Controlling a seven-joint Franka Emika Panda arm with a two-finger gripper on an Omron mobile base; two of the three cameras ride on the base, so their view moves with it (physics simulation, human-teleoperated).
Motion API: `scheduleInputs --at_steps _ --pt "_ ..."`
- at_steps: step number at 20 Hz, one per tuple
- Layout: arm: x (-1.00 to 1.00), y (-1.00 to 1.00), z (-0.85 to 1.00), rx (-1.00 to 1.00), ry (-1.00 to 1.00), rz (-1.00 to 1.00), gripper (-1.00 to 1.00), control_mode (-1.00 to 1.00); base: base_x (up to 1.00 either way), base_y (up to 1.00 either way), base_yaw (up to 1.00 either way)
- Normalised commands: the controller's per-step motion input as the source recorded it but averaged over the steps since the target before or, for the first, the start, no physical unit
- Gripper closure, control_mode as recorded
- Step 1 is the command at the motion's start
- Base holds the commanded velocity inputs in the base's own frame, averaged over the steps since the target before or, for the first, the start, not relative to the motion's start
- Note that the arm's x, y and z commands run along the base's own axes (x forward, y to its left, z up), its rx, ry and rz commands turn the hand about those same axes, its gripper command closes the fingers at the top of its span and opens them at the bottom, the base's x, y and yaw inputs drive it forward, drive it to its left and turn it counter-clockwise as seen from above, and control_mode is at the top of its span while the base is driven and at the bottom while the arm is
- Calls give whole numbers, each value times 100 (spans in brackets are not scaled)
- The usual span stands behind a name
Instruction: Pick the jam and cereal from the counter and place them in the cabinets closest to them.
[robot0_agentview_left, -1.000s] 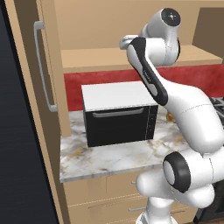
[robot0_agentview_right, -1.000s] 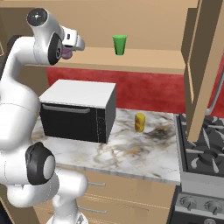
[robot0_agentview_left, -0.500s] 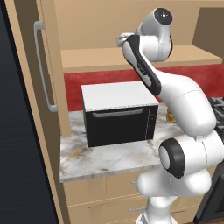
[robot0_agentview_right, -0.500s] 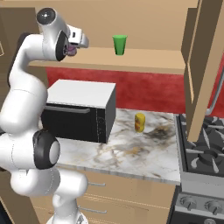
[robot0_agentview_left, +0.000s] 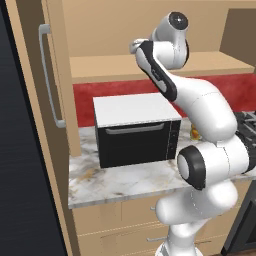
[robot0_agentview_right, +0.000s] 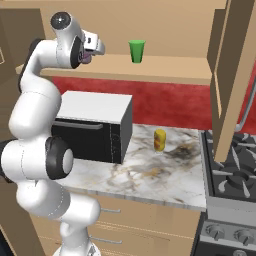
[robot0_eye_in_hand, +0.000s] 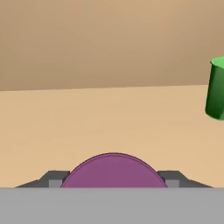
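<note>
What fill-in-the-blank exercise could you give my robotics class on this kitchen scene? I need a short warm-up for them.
1. The gripper is shut on the purple ____.
2. A ____ cup stands on the cabinet shelf.
3. Below the shelf, a microwave sits on the ____.
4. The yellow item lies between the microwave and the ____.

Missing words: jam; green; counter; stove

In the hand view the jam (robot0_eye_in_hand: 113, 171) shows just a purple dome; its lower part is cut off at the bottom, hiding where the claw (robot0_eye_in_hand: 113, 177) fingers (robot0_eye_in_hand: 54, 178) meet it. The green cup (robot0_eye_in_hand: 216, 89) on the shelf (robot0_eye_in_hand: 109, 118) is sliced by the right edge. From the left base view, the arm hides most of a yellowish item (robot0_agentview_left: 195, 132) on the tabletop (robot0_agentview_left: 125, 177).
</note>
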Motion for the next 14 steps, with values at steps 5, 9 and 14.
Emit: scheduleInputs --at_steps 5,9,14 --pt "38 4 -15 -2 0 0 100 -100 0 0 0" --pt "48 1 -4 0 0 0 100 -100 0 0 0" --pt "50 1 -3 0 0 0 100 -100 0 0 0"
